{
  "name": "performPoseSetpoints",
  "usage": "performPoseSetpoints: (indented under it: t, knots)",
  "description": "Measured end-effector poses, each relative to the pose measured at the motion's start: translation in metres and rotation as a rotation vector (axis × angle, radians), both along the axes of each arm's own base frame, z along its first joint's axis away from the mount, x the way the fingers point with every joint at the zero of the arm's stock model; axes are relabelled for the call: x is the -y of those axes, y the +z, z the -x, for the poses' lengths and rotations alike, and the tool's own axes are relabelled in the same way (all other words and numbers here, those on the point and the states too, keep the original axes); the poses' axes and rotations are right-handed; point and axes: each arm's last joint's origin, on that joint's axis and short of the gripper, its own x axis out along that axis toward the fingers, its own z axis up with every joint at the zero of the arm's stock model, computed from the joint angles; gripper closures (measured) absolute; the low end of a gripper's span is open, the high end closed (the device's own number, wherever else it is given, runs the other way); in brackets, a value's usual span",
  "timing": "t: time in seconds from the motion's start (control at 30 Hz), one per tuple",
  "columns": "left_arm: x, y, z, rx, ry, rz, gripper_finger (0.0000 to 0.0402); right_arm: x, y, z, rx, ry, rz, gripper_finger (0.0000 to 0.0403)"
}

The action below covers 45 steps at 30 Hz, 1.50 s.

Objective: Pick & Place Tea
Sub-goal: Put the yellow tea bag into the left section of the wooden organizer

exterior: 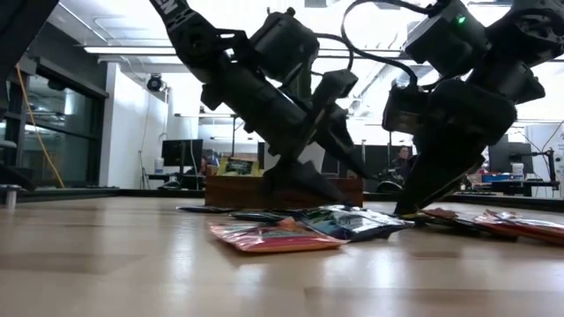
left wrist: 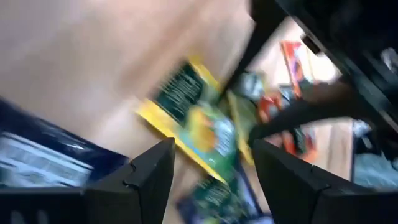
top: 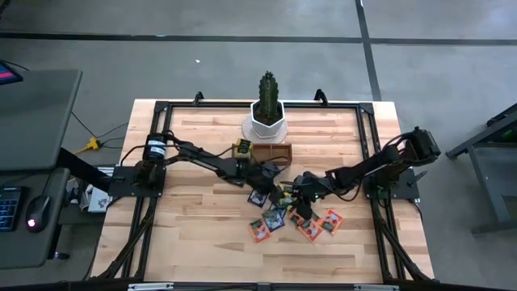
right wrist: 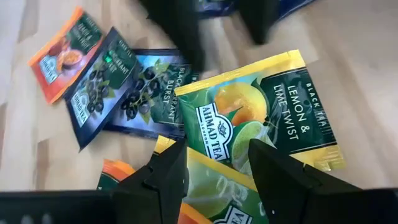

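Note:
Several tea sachets (top: 283,218) lie flat and overlapping on the table's middle: yellow-green (right wrist: 273,118), blue-black (right wrist: 124,87) and orange-red (right wrist: 62,53). My left gripper (top: 276,187) is open and slants down over the heap's far-left side, with a yellow-green sachet (left wrist: 199,127) showing between its fingers. My right gripper (top: 296,199) is open too, coming from the right. Its fingers stand either side of two overlapping yellow-green sachets (right wrist: 217,180). In the low view both grippers (exterior: 322,180) (exterior: 419,198) reach down to sachet height, close to each other. My left gripper's fingers are low by the sachets, and I cannot tell whether they touch one. My right gripper's fingertips (exterior: 407,208) come down to the level of the heap, and I cannot tell whether they touch a sachet or the table.
The brown wooden tray (top: 271,152) sits just beyond the heap, with a yellow sachet (top: 241,148) at its left end. A white pot with a green plant (top: 266,121) stands behind the tray. A black frame (top: 367,129) runs along the table's edges. Bare wood (top: 202,234) lies toward the near side.

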Motion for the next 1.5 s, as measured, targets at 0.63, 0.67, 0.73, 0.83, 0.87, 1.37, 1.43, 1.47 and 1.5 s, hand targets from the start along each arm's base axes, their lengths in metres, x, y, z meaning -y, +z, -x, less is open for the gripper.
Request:
performPoseSetpoints:
  t: [0.63,0.67,0.73,0.83,0.87,1.37,1.43,1.47,1.5]
  knots:
    - [-0.002,-0.007,0.0,-0.072,0.152,0.181,0.0186,-0.009,0.001,0.001,0.028,0.0,0.056,0.0231]
    - [-0.002,-0.007,0.0,-0.072,0.152,0.182,0.0186,-0.009,0.001,0.001,0.033,-0.002,0.056,0.0231]
    - [-0.002,-0.008,0.0,-0.078,0.156,0.186,0.0186,-0.009,0.001,0.0,0.04,-0.004,0.058,0.0231]
    - [-0.002,-0.008,0.001,-0.085,0.174,0.204,0.0186,-0.009,0.002,0.0,0.048,0.002,0.068,0.0231]
    - [-0.002,-0.008,0.001,-0.089,0.18,0.212,0.0186,-0.009,0.002,0.0,0.052,0.002,0.071,0.0231]
    - [-0.002,-0.022,-0.005,-0.085,0.214,0.256,0.0186,-0.009,0.005,-0.004,0.107,-0.01,0.069,0.0231]
    - [-0.002,-0.023,-0.005,-0.085,0.215,0.257,0.0186,-0.009,0.005,-0.004,0.11,-0.01,0.068,0.0231]
    - [-0.002,-0.023,-0.005,-0.083,0.215,0.258,0.0186,-0.009,0.005,-0.004,0.11,-0.01,0.068,0.0231]
    - [-0.002,-0.023,-0.005,-0.081,0.215,0.258,0.0186,-0.009,0.005,-0.004,0.11,-0.01,0.068,0.0231]
